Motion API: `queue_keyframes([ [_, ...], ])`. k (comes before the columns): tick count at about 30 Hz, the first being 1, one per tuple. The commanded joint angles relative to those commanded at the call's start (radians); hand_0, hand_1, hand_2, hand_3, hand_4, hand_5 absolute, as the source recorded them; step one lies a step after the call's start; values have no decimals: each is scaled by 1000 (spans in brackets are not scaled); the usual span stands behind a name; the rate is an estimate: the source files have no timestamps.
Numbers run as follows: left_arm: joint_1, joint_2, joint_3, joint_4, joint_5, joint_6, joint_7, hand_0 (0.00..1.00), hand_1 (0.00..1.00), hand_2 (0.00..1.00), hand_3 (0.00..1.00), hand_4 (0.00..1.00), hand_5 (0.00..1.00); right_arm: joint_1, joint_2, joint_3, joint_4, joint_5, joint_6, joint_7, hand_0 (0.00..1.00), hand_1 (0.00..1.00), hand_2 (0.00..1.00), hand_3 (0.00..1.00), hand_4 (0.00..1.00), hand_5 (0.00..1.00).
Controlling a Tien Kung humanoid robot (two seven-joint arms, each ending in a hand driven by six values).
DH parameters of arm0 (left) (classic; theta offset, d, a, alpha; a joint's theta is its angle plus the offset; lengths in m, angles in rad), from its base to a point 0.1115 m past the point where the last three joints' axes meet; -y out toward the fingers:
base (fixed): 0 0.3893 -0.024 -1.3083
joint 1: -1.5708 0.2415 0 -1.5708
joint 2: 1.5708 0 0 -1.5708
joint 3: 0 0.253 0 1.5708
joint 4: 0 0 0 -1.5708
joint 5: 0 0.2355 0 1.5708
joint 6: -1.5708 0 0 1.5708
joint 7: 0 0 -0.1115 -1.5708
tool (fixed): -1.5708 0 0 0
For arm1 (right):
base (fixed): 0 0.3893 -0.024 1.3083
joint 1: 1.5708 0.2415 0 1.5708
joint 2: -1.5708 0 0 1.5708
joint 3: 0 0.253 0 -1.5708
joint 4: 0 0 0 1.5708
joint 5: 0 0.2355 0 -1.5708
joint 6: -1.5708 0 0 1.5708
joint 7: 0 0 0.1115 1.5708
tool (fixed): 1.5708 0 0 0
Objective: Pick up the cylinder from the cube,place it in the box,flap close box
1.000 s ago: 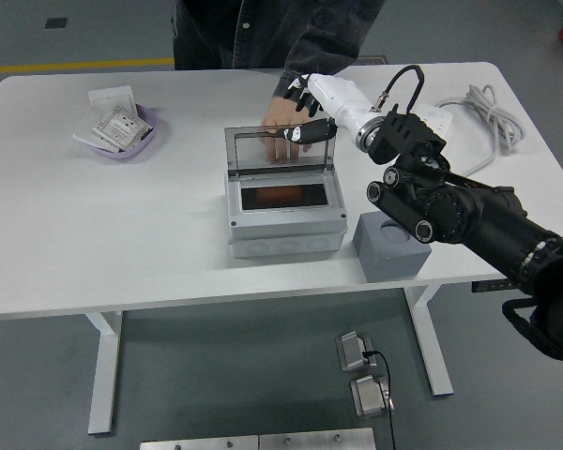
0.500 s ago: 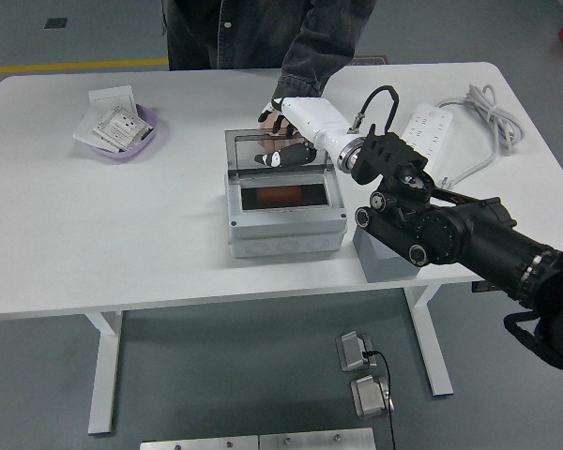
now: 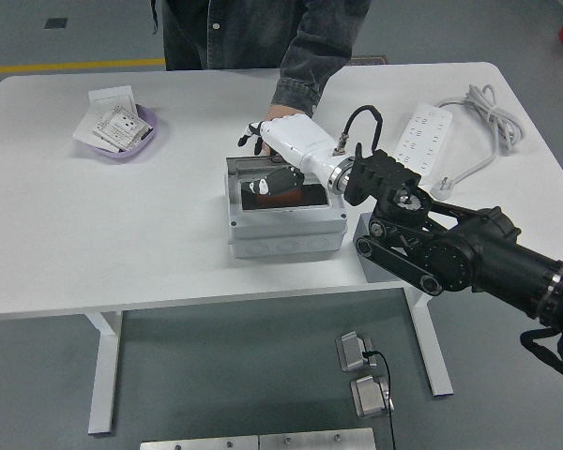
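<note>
The grey box (image 3: pixel 283 228) stands mid-table with its clear hinged lid (image 3: pixel 249 169) tipped only partway down. Through the open top a dark reddish shape shows inside, probably the cylinder (image 3: pixel 310 195). My right hand (image 3: pixel 259 161), white with black fingers, lies on the lid's free edge, fingers spread over its back and thumb in front; it holds nothing else. My black right arm (image 3: pixel 450 253) hides the grey cube. A person's sleeve (image 3: pixel 300 80) reaches in from the far side, the hand just behind mine.
A purple bowl (image 3: pixel 122 131) of packets and a white card (image 3: pixel 111 94) sit at the far left. A white power strip (image 3: pixel 422 120) and its grey cable (image 3: pixel 488 101) lie at the far right. Foot pedals (image 3: pixel 361 370) are on the floor.
My right hand has swung left and down, pushing the lid from upright to partway down. My arm now covers the cube. The person's hand has stayed about where it was.
</note>
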Motion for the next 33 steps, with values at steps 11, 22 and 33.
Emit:
queue_keyframes([
  [11,3,-4,-3,0,-3,1,-1,781,778,750,587,702,79,-58,-52,19,90,-11,1,-18,517,448,559,720,859,404],
  [22,5,-8,-20,0,5,0,6,781,778,750,587,702,79,-141,-103,136,141,-31,-1,-26,505,446,567,722,853,399],
  [33,43,-14,-109,0,57,-6,39,781,778,750,587,703,79,-398,-221,469,380,-152,25,-70,501,443,566,726,851,399],
])
